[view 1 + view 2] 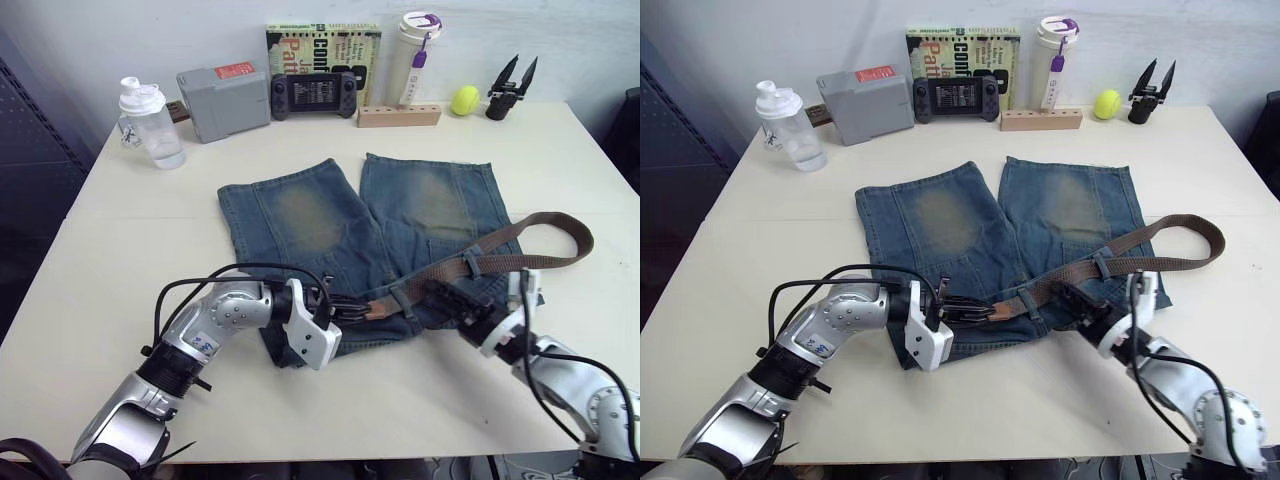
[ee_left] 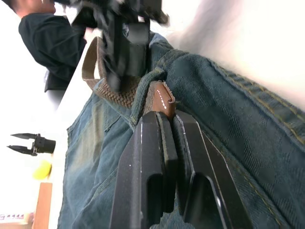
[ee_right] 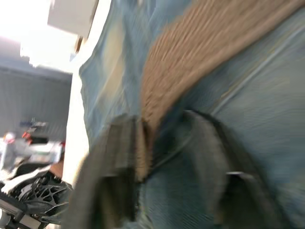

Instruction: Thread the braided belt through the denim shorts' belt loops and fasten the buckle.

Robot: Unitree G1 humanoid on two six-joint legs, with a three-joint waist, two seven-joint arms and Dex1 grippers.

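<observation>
The denim shorts [image 1: 300,215] lie flat on the table, waistband toward me. The braided belt [image 1: 560,235] runs along the waistband under a belt loop [image 1: 398,298] and another belt loop [image 1: 472,258], then curls back in a bend at the right. My left gripper [image 1: 345,310] is shut on the belt's brown leather tip [image 2: 162,98], just past a loop [image 2: 143,90]. My right gripper [image 1: 440,298] is moving over the waistband with its fingers [image 3: 119,167] apart, the belt [image 3: 200,62] beside one finger. I cannot make out the buckle.
Along the table's back edge stand a clear bottle [image 1: 150,125], a grey box [image 1: 222,100], a game console [image 1: 314,95] against a book [image 1: 322,45], a wooden block [image 1: 398,116], a white tumbler [image 1: 415,55], a tennis ball [image 1: 464,99] and a black spare gripper [image 1: 510,90].
</observation>
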